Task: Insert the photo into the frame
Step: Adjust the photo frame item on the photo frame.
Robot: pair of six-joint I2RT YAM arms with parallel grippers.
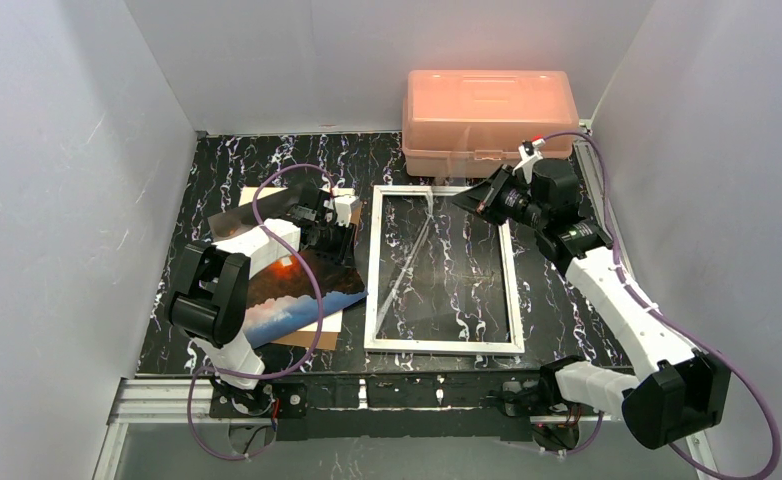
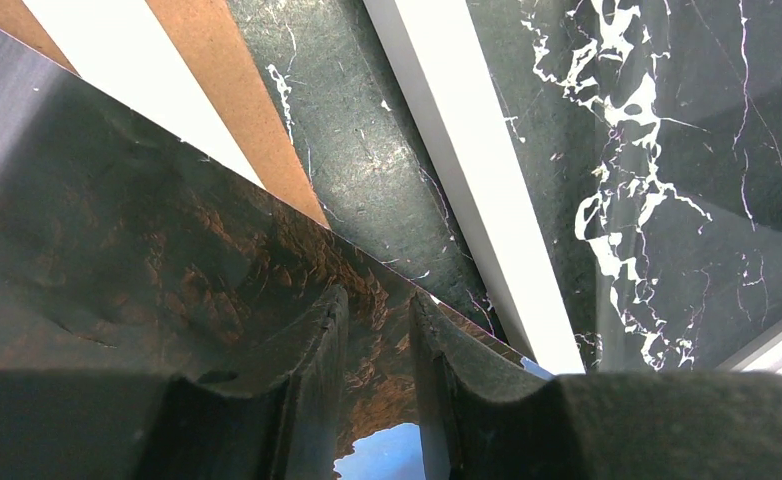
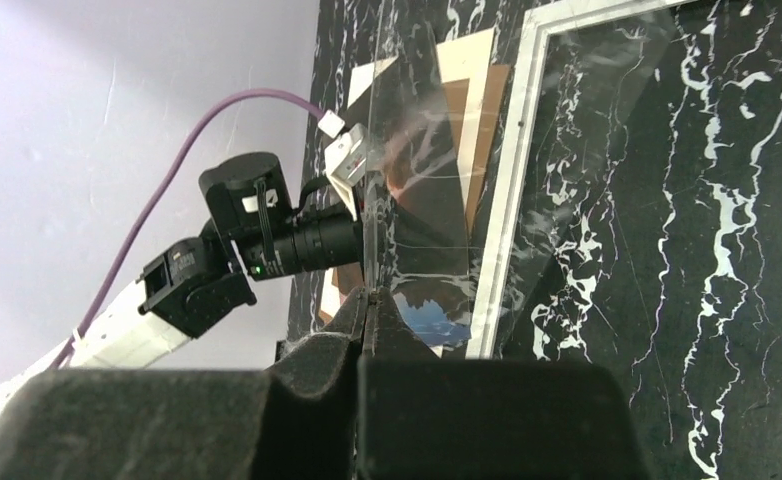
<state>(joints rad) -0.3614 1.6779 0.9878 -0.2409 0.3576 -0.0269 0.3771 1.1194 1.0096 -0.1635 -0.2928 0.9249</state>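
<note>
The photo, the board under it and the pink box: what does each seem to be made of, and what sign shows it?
The photo: probably glossy printed paper; its surface gives sheen. The board: likely matt brown fibreboard or card; dull, fine-grained face. The pink box: seemingly translucent moulded plastic; light glows through it.

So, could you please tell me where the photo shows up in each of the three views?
Top external: the photo lies left of centre, beside the frame.
Left wrist: it fills the left and lower middle.
Right wrist: it sits at centre, seen through the clear pane.
Shared landmark: the frame's white left rail.
</note>
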